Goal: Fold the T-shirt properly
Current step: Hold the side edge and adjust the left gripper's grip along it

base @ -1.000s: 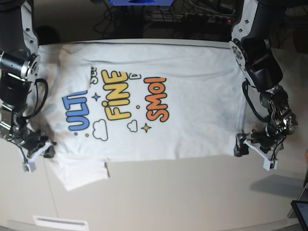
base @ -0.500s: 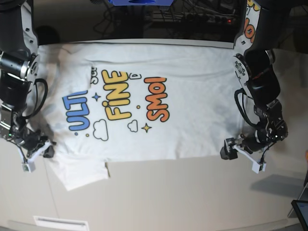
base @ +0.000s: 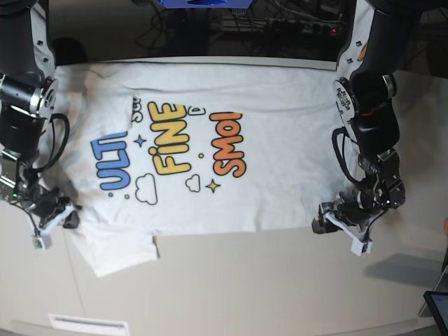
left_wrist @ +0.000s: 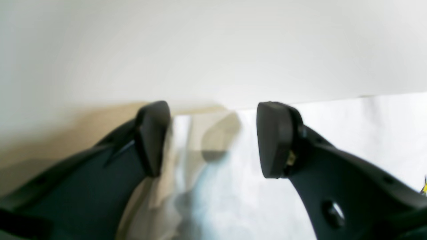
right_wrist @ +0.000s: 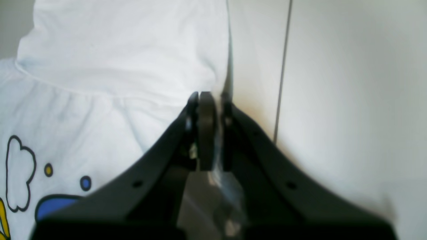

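The white T-shirt (base: 280, 182) lies spread flat on the table, print up, with blue, yellow and orange letters. My left gripper (base: 339, 234) sits at the shirt's near right hem corner. In the left wrist view this gripper (left_wrist: 213, 140) is open, with the blurred cloth edge (left_wrist: 186, 186) lying in the gap between the black pads (left_wrist: 273, 140). My right gripper (base: 56, 227) is at the shirt's near left edge beside the sleeve. In the right wrist view it (right_wrist: 210, 100) is shut on the fabric edge of the T-shirt (right_wrist: 116, 66).
The pale table (base: 266, 287) runs bare in front of the shirt, with a seam (right_wrist: 283, 66). Dark cables and equipment (base: 280, 28) sit behind the table. A screen corner (base: 437, 308) shows at the lower right. A white label (base: 87, 324) lies near the front edge.
The left gripper has slid leftward onto the shirt's hem corner and its jaws have narrowed. The right gripper has stayed put, shut on the cloth.
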